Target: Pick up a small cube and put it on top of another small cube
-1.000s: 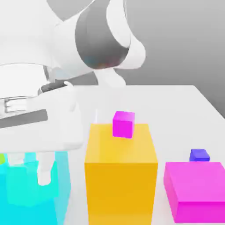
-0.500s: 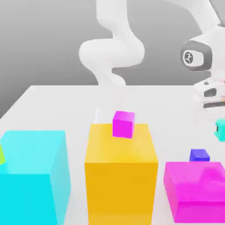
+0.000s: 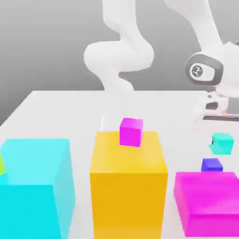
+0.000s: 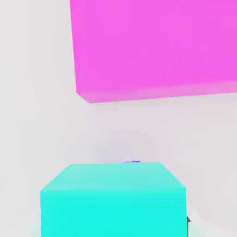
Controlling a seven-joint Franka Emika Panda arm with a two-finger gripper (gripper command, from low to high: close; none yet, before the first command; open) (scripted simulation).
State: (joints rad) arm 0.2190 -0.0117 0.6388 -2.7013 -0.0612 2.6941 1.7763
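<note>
The small cube [image 3: 221, 143], plain teal-green, hangs in the air at the exterior view's right, just under the white hand of my arm. My gripper [image 3: 220, 136] is shut on it. Directly below it, with a small gap, the other small cube [image 3: 212, 164], tiny and blue-violet, rests on the white table behind the flat magenta block. In the hand view the teal cube [image 4: 113, 199] sits close to the camera. A thin blue-violet sliver of the other small cube [image 4: 132, 161] peeks past its far edge.
A tall orange block [image 3: 128, 182] stands in the middle with a small magenta cube [image 3: 130, 132] on top. A large cyan block [image 3: 35, 186] is at the left, a flat magenta block [image 3: 207, 200] at the right front. The white table [image 3: 60, 112] stretches behind.
My arm swung from the exterior view's left, above the cyan block, over to the right with the teal cube. In the last half second the cube came left, over the blue-violet cube.
</note>
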